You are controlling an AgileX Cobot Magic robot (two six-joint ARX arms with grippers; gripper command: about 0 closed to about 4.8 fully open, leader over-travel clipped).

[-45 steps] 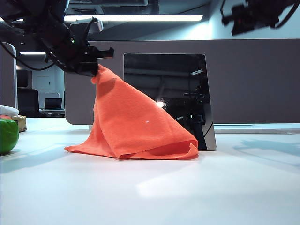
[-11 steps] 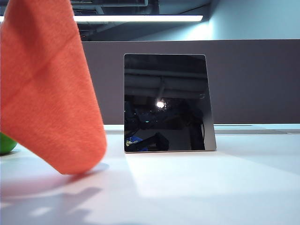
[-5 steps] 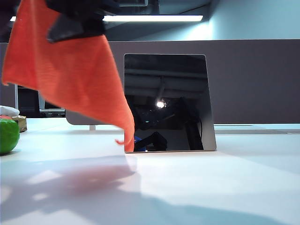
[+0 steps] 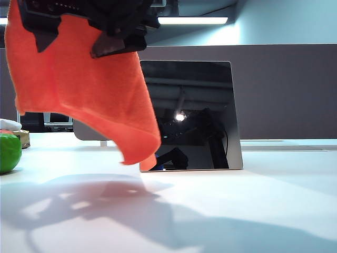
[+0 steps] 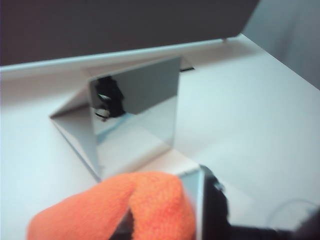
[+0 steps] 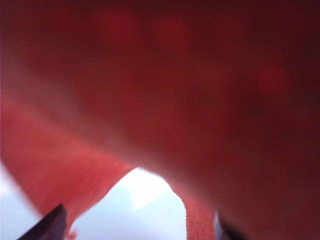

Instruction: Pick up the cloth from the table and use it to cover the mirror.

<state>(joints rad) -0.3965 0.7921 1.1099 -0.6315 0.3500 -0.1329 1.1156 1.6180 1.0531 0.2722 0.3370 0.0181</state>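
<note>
The orange cloth (image 4: pixel 79 89) hangs in the air at the upper left, clear of the white table (image 4: pixel 237 211). Its lowest fold dangles in front of the left edge of the upright mirror (image 4: pixel 195 105). My left gripper (image 4: pixel 39 34) is at the cloth's top edge on the left, shut on a bunched fold (image 5: pixel 150 210); its wrist view shows the mirror (image 5: pixel 145 100) beyond. My right gripper (image 4: pixel 113 46) has reached across to the cloth's top right. In the right wrist view its jaws (image 6: pixel 140 227) stand wide apart under the cloth (image 6: pixel 165 90), with bare table between them.
A grey partition panel (image 4: pixel 284 89) runs along the table's back, right behind the mirror. A green round object (image 4: pixel 8 153) sits at the far left edge, with a small box (image 4: pixel 23 138) and something white (image 4: pixel 9 125) behind it.
The cloth has risen off the table and swung left, from in front of the mirror to the upper left. The black right gripper has come across to the cloth at the top.
</note>
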